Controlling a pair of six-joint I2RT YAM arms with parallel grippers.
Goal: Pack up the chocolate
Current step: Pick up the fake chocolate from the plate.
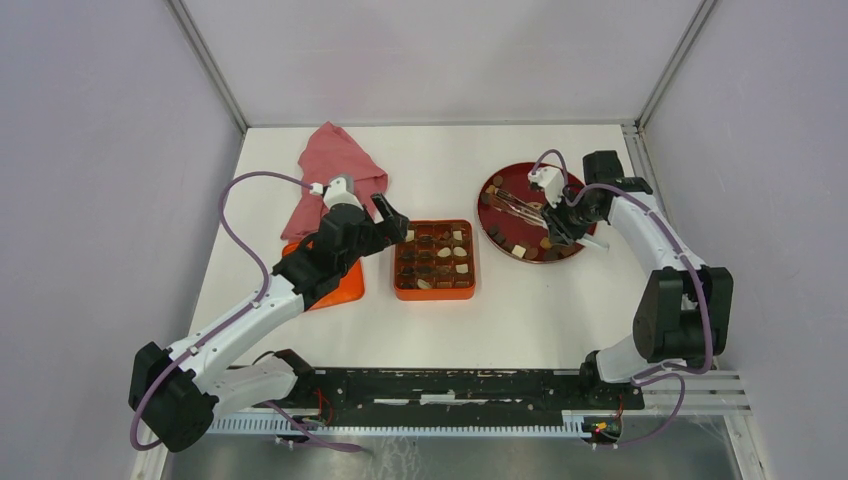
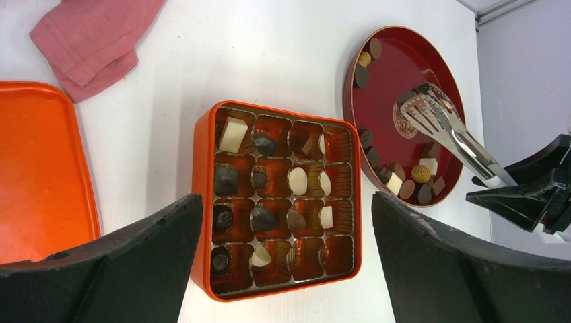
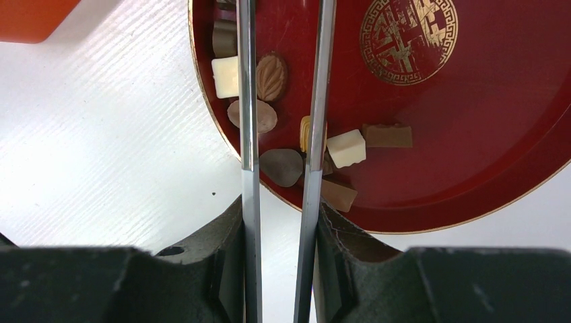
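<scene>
The orange gridded box [image 1: 434, 261] sits at mid table; several cells hold chocolate [image 2: 232, 134], dark, brown and cream, and some cells on its right side are bare. More chocolate pieces [image 3: 347, 148] lie along the near rim of the dark red plate [image 1: 560, 185]. My left gripper [image 1: 392, 222] is open and empty, hovering at the box's left side; in the left wrist view [image 2: 286, 202] its fingers straddle the box. My right gripper [image 3: 279, 208] is shut on metal tongs [image 3: 248, 134], whose tips [image 2: 421, 108] reach over the plate with nothing seen between them.
The orange lid [image 1: 340, 282] lies left of the box, partly under my left arm. A pink cloth [image 1: 335, 170] lies behind it. The plate [image 2: 404, 74] stands right of the box. Grey walls enclose the white table.
</scene>
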